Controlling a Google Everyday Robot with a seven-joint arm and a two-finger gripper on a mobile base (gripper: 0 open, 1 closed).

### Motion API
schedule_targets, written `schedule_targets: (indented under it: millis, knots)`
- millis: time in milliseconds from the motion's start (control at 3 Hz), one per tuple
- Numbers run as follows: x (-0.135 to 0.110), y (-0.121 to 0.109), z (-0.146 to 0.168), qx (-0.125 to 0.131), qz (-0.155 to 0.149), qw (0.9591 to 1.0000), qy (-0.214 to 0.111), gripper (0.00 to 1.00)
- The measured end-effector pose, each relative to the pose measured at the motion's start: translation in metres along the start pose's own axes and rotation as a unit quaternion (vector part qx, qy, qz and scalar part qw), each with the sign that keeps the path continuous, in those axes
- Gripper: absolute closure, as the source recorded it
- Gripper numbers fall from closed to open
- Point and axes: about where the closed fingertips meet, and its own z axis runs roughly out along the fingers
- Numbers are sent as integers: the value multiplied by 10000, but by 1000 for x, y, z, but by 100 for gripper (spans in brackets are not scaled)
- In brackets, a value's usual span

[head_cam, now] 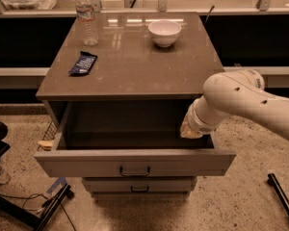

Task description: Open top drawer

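Note:
The top drawer [135,161] of the grey cabinet stands pulled far out toward me, and its deep grey box looks empty. Its small dark pull handle [134,170] sits in the middle of the flat front. My white arm [241,102] comes in from the right. Its wrist points down-left at the drawer's right side, and my gripper [188,130] is at the right inner edge of the open box, mostly hidden behind the wrist.
A narrower drawer [139,185] shows shut below the top one. On the cabinet top [135,76] stand a water bottle [86,16], a white bowl [164,32] and a blue snack packet [83,63]. A dark stand [19,206] is on the floor at the left, a black bar [282,196] at the right.

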Motion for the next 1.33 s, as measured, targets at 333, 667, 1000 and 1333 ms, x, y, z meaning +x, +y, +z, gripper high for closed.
schedule_targets:
  millis: [333,667,1000,1333]
  knots:
    - [0,1,2,-10,8,10000,-1,100]
    - [3,23,23,-187,150,9997,-100,100]
    - [6,52,37,-302,310,9989,-166,100]
    - [5,52,34,-304,322,9989,-159,100]
